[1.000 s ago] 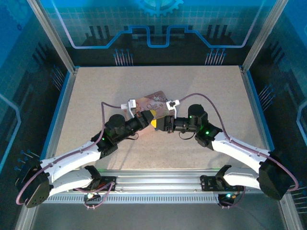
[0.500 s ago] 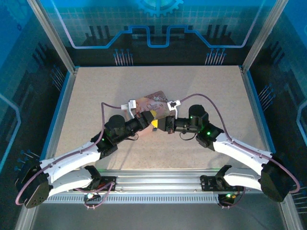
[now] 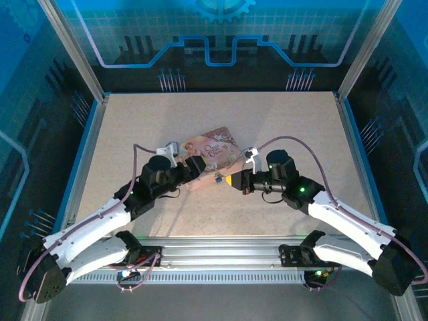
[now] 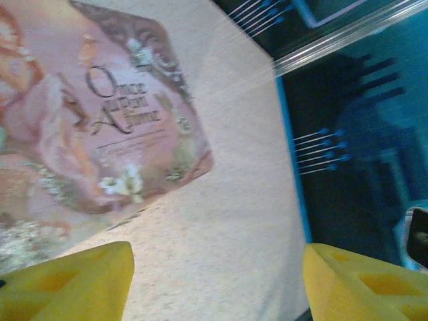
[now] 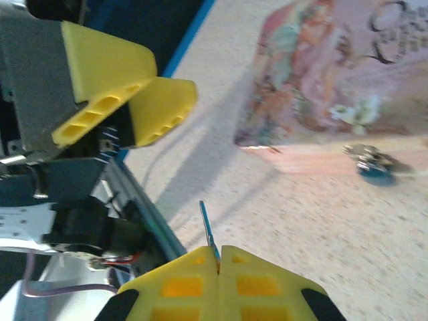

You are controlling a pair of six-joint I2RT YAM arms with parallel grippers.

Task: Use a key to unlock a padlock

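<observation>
From above, the box (image 3: 215, 148) lies flat near the middle of the surface (image 3: 294, 127). The padlock (image 5: 374, 165) hangs from the clasp at 6 o'clock from the box, at its near edge. The right gripper (image 3: 231, 180) sits just at 3 o'clock of the padlock, with the key (image 5: 206, 226) clamped between its jaws. The left gripper (image 3: 198, 165) is at 10 o'clock of the padlock, by the box's near left corner.

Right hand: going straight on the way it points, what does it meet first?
Probably bare table, in the gap between the left hand and the pink box; the padlock sits off-line. Depth unclear.
</observation>
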